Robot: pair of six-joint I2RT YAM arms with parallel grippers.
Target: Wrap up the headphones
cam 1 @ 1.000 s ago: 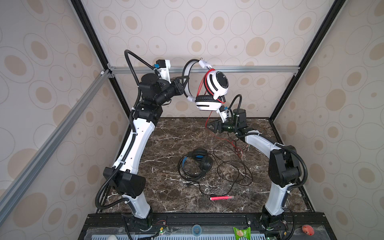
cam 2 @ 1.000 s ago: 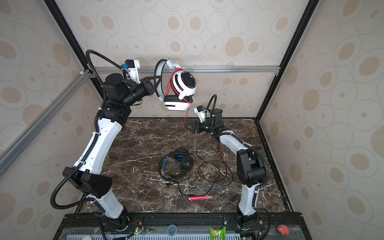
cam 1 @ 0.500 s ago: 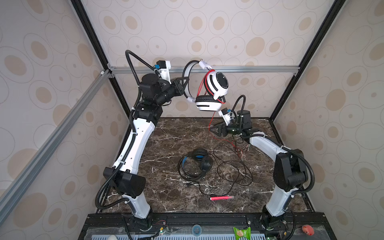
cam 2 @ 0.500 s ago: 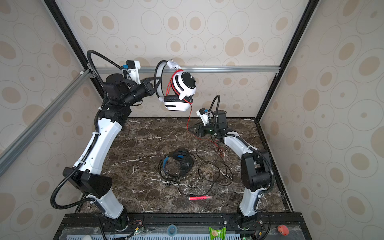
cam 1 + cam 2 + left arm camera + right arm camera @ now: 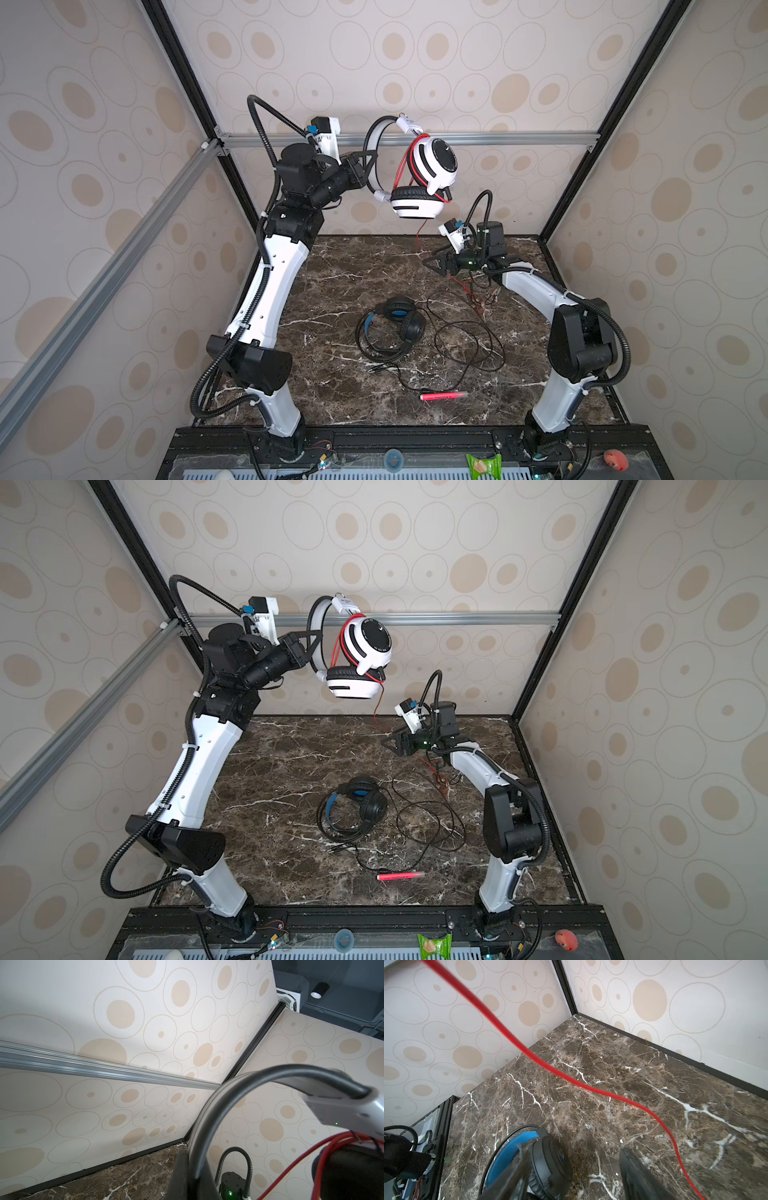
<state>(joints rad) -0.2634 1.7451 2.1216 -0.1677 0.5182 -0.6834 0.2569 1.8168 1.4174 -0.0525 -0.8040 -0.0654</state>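
The white headset (image 5: 432, 166) hangs near the far wall, its band (image 5: 249, 1076) clamped in the left gripper (image 5: 371, 168). The right gripper (image 5: 428, 262), jaws apart and empty, hovers beside the cord (image 5: 550, 1068). The black headset (image 5: 395, 324) lies mid table (image 5: 332, 266), away from the edges.

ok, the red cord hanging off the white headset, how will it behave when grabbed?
Probably floppy: the red cord sags in a loose curve from the white headset to the table. Thin, so it may slip through the open right hand unless pinched squarely. Its slack seems to cross the black cord; pulling might drag that.
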